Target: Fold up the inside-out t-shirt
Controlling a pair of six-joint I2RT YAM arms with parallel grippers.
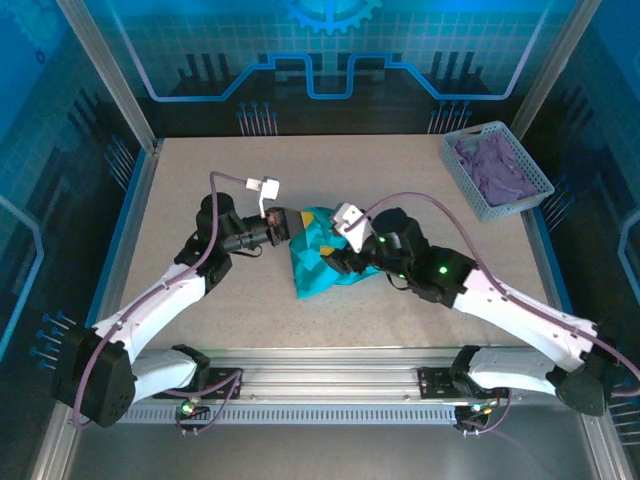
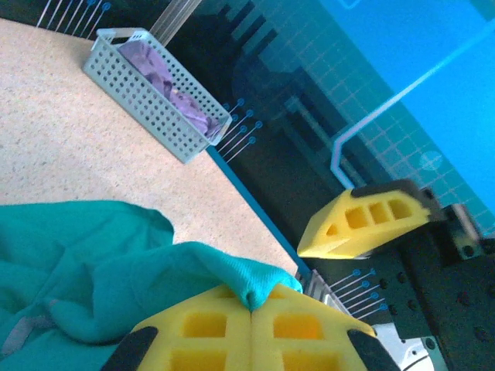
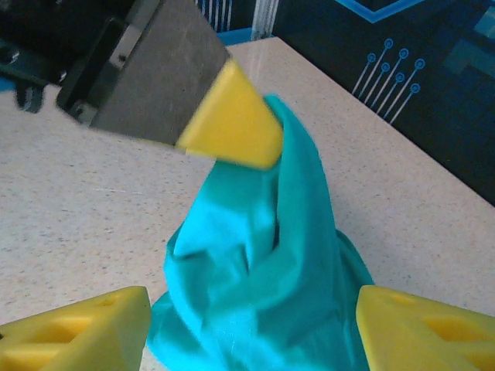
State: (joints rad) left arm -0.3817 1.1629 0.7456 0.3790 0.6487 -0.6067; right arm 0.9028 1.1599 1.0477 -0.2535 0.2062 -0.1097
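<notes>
Lying bunched near the middle of the table (image 1: 200, 180), a teal t-shirt (image 1: 322, 265) is seen as a crumpled heap, with one peak raised off the surface. The left claw (image 1: 293, 224) is clamped shut on that peak, at about eleven o'clock of the heap. In the left wrist view a fold of cloth is pinched between its yellow pads (image 2: 201, 336). The right claw (image 1: 338, 248) is placed at about three o'clock of the heap, with its jaws held apart. In the right wrist view the hanging cloth is framed between the two yellow fingers (image 3: 77, 332) without being gripped.

The cloth is judged to be light, soft and limp. It can be expected to drape and slide rather than hold a shape, and nothing breakable is involved. A hold is best taken on a hem, seam or shoulder edge, though such edges are hidden among the folds.

Both arms are stretched forward from the near edge and bent inward, so that the wrists are set close together over the heap. A basket (image 1: 530, 192) of purple cloth (image 1: 495, 165) is set at two o'clock, well apart.
</notes>
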